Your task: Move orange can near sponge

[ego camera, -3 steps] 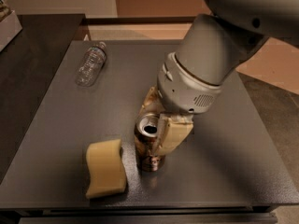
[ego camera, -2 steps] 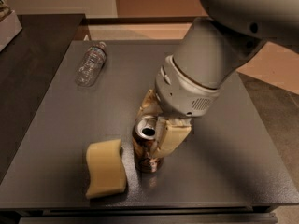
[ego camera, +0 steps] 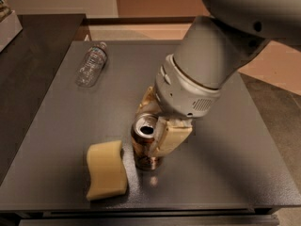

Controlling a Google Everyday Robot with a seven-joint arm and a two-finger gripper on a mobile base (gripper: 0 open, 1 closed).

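The orange can [ego camera: 142,150] stands upright on the dark grey table [ego camera: 225,164], its silver top open to view. My gripper [ego camera: 151,125] comes down from the upper right and is opening at the can, with one tan finger [ego camera: 168,138] on its right side and the other behind it. The pale yellow sponge [ego camera: 106,169] lies flat just left of the can, a small gap apart, near the table's front edge.
A clear plastic water bottle [ego camera: 91,64] lies on its side at the table's back left. A second dark surface with a white object [ego camera: 7,25] stands to the left. The table's front edge runs just below the sponge.
The gripper and the can have shifted slightly left and toward the front, a little closer to the sponge. The sponge and the bottle have not moved.
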